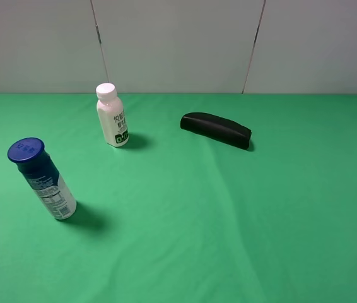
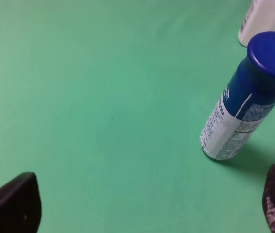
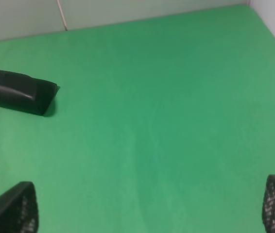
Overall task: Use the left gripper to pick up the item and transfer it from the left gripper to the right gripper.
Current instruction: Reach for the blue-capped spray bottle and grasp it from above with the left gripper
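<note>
Presently, exterior high view: the item (image 1: 43, 180) stands upright, cap up, on the green cloth (image 1: 241, 227), in the near-left part of the scene, nothing touching it. The small white bottle (image 1: 112, 117) stands farther back and slightly right of it, well apart. The black case (image 1: 216, 129) lies flat at far centre, right of the small white bottle, long axis approx. left-right w/ a slight slant.

Left wrist view: left gripper (image 2: 145, 208) jaws released, spread wide, nothing btwn them; only the two dark fingertips (image 2: 11, 206) show. Item (image 2: 244, 102) stands ahead of the gripper, closer to one fingertip than the other, touching neither. Lower part of the small white bottle (image 2: 264, 19) shows just beyond the item.

Right wrist view: right gripper (image 3: 145, 208) jaws also released, wide apart, bare cloth btwn them, grasping nothing. Black case (image 3: 16, 92) lies ahead and off to one side, well clear of the fingertips.
</note>
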Robot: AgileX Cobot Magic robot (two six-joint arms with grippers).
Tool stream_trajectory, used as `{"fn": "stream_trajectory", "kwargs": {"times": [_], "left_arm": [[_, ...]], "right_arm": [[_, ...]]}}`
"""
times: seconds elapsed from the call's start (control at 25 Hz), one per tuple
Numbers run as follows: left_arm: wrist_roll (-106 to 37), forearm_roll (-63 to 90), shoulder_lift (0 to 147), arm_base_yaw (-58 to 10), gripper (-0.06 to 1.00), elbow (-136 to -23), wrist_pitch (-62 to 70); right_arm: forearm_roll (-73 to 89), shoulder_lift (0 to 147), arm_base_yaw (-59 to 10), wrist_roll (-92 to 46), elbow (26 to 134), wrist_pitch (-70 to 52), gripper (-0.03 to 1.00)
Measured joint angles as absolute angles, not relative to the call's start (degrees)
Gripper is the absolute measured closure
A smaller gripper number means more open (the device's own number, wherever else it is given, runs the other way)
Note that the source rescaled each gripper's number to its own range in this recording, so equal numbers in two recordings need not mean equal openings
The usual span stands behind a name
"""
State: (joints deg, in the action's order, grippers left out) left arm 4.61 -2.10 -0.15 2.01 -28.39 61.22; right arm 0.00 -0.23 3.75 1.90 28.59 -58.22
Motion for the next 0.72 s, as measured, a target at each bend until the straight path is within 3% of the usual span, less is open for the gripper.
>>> {"fn": "stream_trajectory", "kwargs": {"times": [0.72], "left_arm": [[4.6,-2.1,-0.2,2.0,0.11,-28.4,61.2]], "right_arm": [[0.0,-0.2,3.8,1.9,28.6,-58.2,-0.03]]}}
